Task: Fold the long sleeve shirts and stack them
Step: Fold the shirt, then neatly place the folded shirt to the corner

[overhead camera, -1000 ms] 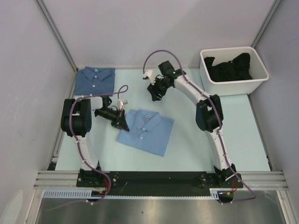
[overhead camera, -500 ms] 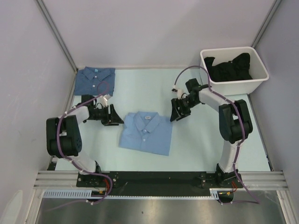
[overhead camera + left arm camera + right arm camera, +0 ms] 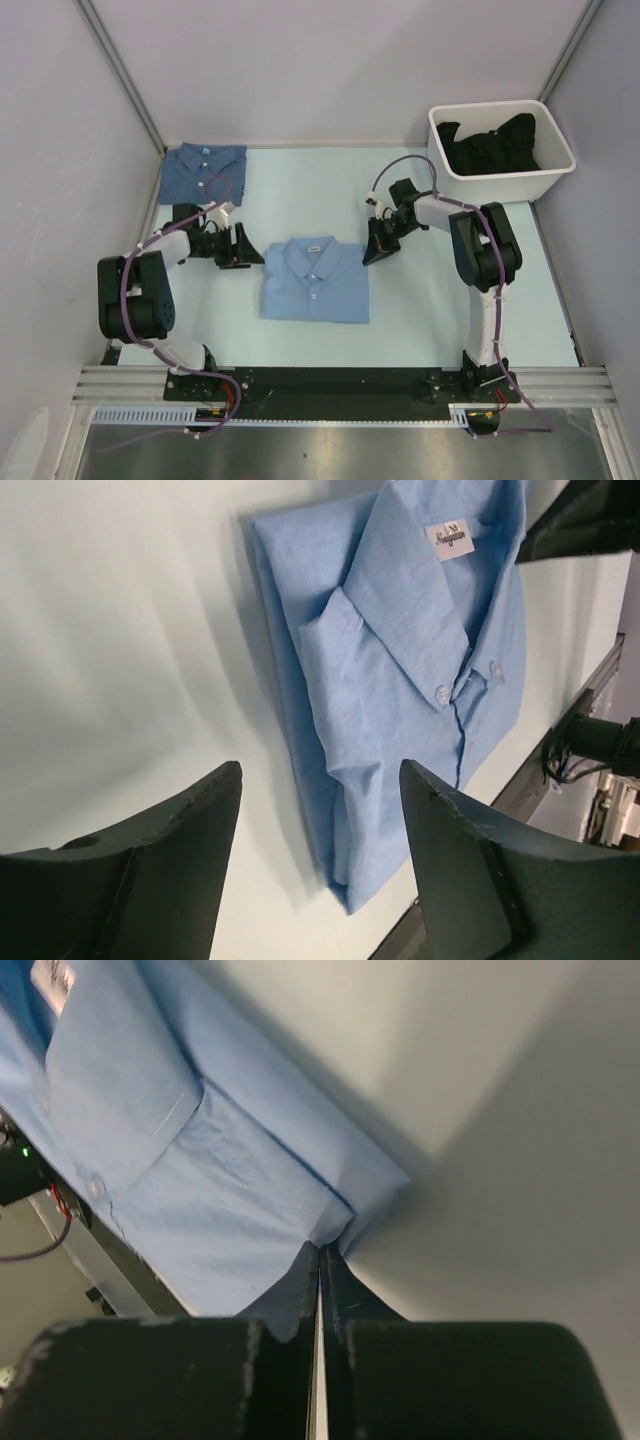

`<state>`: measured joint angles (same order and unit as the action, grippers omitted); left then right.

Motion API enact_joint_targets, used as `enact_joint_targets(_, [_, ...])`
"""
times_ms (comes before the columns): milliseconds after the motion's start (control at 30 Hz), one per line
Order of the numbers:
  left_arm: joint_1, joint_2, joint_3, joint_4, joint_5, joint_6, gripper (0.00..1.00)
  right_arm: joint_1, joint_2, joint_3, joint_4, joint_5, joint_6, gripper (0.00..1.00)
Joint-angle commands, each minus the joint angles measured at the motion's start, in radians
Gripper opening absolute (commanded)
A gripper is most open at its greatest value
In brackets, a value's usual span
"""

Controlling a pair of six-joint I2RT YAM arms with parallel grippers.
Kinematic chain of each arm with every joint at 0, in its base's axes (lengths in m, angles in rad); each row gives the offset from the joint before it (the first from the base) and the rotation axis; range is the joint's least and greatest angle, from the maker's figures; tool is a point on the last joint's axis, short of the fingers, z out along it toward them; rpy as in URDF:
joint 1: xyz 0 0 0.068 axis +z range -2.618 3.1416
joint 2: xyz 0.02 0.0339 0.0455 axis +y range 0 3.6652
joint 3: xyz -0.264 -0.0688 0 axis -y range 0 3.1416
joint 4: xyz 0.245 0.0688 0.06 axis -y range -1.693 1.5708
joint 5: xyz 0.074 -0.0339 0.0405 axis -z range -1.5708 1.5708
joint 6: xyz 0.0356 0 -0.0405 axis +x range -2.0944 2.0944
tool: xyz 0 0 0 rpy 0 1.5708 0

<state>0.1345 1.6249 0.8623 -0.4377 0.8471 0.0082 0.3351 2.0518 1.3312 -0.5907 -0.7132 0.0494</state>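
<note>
Shirt in light blue (image 3: pixel 315 282) lies folded on the worktop (image 3: pixel 420 300) between wide left claw (image 3: pixel 250 250) and shut right claw (image 3: pixel 375 252) at its corner; an even two-sided lift should keep the folds for stacking.

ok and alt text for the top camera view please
A folded light sky-blue shirt lies centre frame between two robot grippers: the left gripper open just off its left side, the right gripper shut at its right edge. A folded denim-blue shirt sits in the far left corner, and a white bin of dark clothes far right.
</note>
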Motion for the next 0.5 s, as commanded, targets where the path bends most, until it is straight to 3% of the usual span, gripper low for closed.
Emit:
enact_joint_targets(0, [0.008, -0.076, -0.005, 0.059, -0.017, -0.002, 0.7, -0.073, 0.074, 0.176, 0.019, 0.086, -0.031, 0.0])
enact_joint_targets(100, [0.008, -0.105, -0.003, 0.105, -0.037, -0.002, 0.71, -0.113, 0.119, 0.282, -0.001, 0.138, -0.046, 0.0])
enact_joint_targets(167, [0.008, -0.12, 0.004, 0.113, -0.063, -0.011, 0.79, -0.128, 0.139, 0.369, -0.023, 0.158, -0.118, 0.0])
enact_joint_targets(200, [0.008, -0.128, 0.013, 0.114, -0.072, -0.028, 0.89, -0.123, 0.137, 0.388, -0.047, 0.165, -0.143, 0.09])
enact_joint_targets(233, [0.008, -0.138, 0.018, 0.106, -0.08, -0.03, 0.99, -0.119, 0.133, 0.407, -0.061, 0.176, -0.182, 0.28])
enact_joint_targets(333, [0.01, -0.242, 0.035, 0.077, -0.134, -0.036, 0.99, -0.107, 0.038, 0.401, -0.078, 0.201, -0.258, 0.49])
enact_joint_targets(400, [0.01, -0.374, 0.009, 0.08, -0.16, -0.063, 0.99, -0.097, -0.072, 0.338, -0.06, 0.199, -0.319, 0.53])
enact_joint_targets(467, [0.013, -0.454, -0.023, 0.161, -0.196, -0.199, 1.0, -0.064, -0.149, 0.274, -0.017, 0.198, -0.365, 0.54])
